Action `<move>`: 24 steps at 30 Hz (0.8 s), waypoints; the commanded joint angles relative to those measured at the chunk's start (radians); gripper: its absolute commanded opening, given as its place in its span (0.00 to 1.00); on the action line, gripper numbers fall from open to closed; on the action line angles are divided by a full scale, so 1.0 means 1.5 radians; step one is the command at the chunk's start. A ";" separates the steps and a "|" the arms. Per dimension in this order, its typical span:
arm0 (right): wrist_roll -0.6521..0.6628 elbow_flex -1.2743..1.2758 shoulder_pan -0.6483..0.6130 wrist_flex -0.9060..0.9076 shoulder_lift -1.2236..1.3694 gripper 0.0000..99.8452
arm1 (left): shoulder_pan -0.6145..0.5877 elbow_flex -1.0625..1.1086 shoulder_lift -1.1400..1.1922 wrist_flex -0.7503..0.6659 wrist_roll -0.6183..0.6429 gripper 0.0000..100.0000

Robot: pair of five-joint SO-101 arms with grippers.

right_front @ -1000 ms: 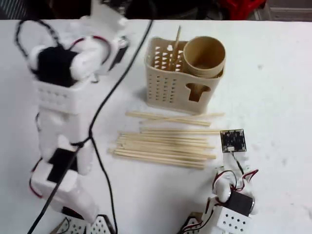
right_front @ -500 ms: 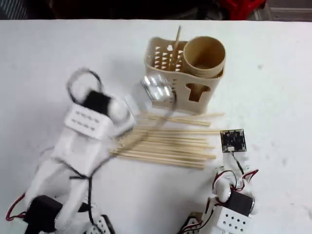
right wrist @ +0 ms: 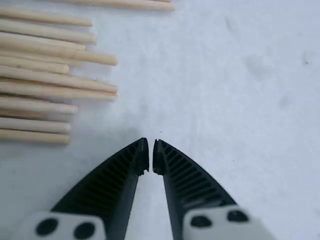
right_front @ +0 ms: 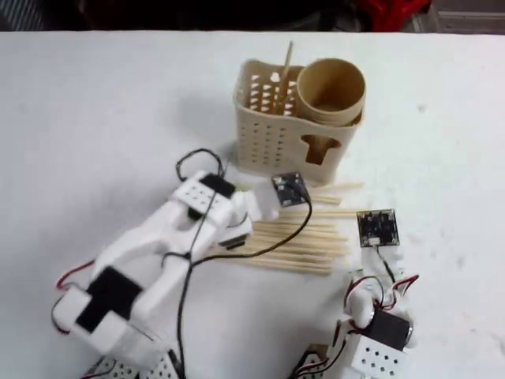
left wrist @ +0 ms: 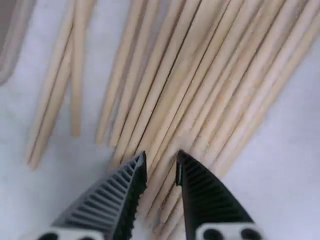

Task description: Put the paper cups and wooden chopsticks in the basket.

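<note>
the left gripper (left wrist: pixel 160 156) points down at the wooden chopsticks (left wrist: pixel 200 85), its two dark ribbed fingers (left wrist: pixel 125 192) a narrow gap apart. their tips straddle a stick or two at one end of the pile. whether the tips touch the wood cannot be told. the sticks lie flat and close together, roughly parallel, and a few lie in a looser group just beside the main bundle.

the right gripper (right wrist: pixel 150 142) hangs over bare table (right wrist: pixel 225 75) with its fingers drawn together, only a thin slit between the tips, and holds nothing. the cut ends of the chopsticks (right wrist: pixel 45 85) lie near it but do not touch it.

from above, the left arm (right_front: pixel 181 237) stretches low across the table from the edge where the arms stand, and its wrist covers one end of the pile (right_front: pixel 304 241). a black cable (right_front: pixel 300 225) loops over it. the right arm (right_front: pixel 379 332) sits folded near that same edge, by the other end of the pile.

the pile lies in the middle of the table (right_front: pixel 95 110), between the arms' edge and the basket (right_front: pixel 268 146). the basket stands upright nearer the far edge, and a couple of stray sticks lie just in front of its wall. the paper cups (right_front: pixel 331 91) are nested in the end of the basket on the right arm's side, open side up. a single chopstick (right_front: pixel 284 75) stands slanted in the basket beside them.
</note>
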 commanded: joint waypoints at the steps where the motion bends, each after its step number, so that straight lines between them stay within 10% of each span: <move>1: 0.005 0.003 0.005 0.004 -0.007 0.03 | 0.009 -0.063 0.067 -0.012 -0.008 0.10; 24: 0.005 0.003 0.005 0.004 -0.007 0.03 | -0.006 -0.083 0.044 0.036 -0.009 0.02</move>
